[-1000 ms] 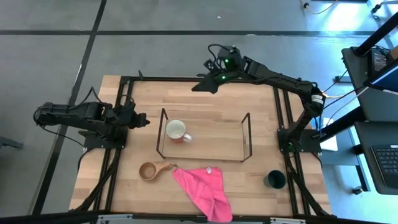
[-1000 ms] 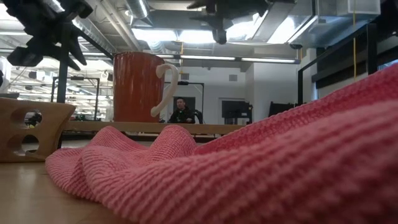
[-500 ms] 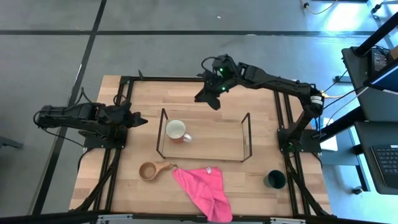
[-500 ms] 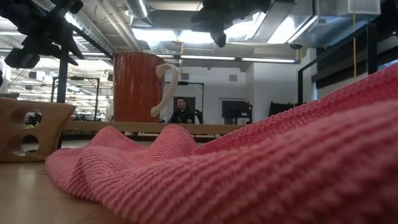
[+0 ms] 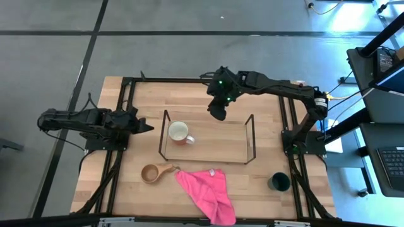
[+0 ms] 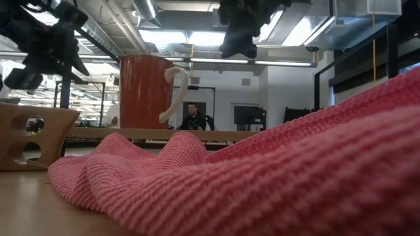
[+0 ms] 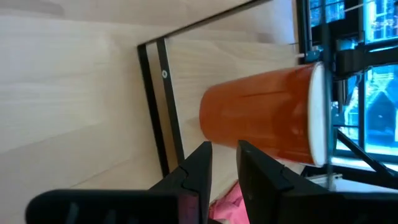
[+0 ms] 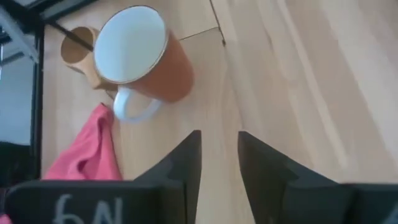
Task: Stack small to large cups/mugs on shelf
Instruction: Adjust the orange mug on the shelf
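Shelf (image 5: 206,137) mid-table: black rod rack, raised end frames. Right gripper (image 5: 218,112) hangs above its far rail, near the middle; left gripper (image 5: 146,127) sits just outside its left end frame, well above the table.

Pink cloth (image 5: 204,187) lies crumpled in front of the shelf, well clear of both grippers.

Orange mug (image 5: 180,133) stands upright inside the shelf at its left end, white inside, handle pointing toward the right end. It's straight ahead of the left gripper, just past the end frame, not touching. From the right gripper it's below and off to the side, apart.

Dark green cup (image 5: 278,182) at the front right corner, far from both grippers.

Wooden cup (image 5: 152,173) in front of the shelf's left end, its stubby handle touching the cloth edge; near-side of the left gripper, apart.

Right fingers (image 8: 183,163): narrow gap, nothing between. Left fingers (image 7: 198,168): narrow gap, nothing between.
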You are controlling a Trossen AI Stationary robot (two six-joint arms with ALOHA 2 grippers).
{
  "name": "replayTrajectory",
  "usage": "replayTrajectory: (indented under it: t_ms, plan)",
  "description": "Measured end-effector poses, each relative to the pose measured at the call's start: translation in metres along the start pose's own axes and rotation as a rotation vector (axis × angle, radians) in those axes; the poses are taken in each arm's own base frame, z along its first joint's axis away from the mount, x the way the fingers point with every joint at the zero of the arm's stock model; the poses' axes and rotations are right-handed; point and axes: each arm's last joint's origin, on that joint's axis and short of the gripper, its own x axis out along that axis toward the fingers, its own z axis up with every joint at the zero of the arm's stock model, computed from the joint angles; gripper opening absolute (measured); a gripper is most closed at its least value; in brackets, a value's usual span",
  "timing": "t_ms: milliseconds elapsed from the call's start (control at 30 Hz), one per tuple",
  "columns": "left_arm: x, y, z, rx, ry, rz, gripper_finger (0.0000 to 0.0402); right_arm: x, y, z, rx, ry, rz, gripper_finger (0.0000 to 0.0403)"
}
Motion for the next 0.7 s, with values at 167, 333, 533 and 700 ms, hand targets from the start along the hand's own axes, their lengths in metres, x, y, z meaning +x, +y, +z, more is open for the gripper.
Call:
replayTrajectory:
  t_ms: [167,333,533,700]
  plan:
    - [0.015,0.012,-0.005,-0.024,0.023,0.003,0.0069,0.023,-0.007,-0.004,0.125,0.082,-0.014,0.0106]
    - [0.021,0.019,-0.007,-0.038,0.030,0.016,0.0069,0.040,-0.009,-0.005,0.176,0.104,-0.015,0.0106]
    - [0.021,0.019,-0.006,-0.027,0.017,0.019,0.0069,0.046,-0.007,0.000,0.211,0.066,0.014,0.0106]
    - [0.021,0.019,-0.007,-0.014,0.023,0.014,0.0069,0.054,-0.010,0.001,0.230,0.068,0.071,0.0106]
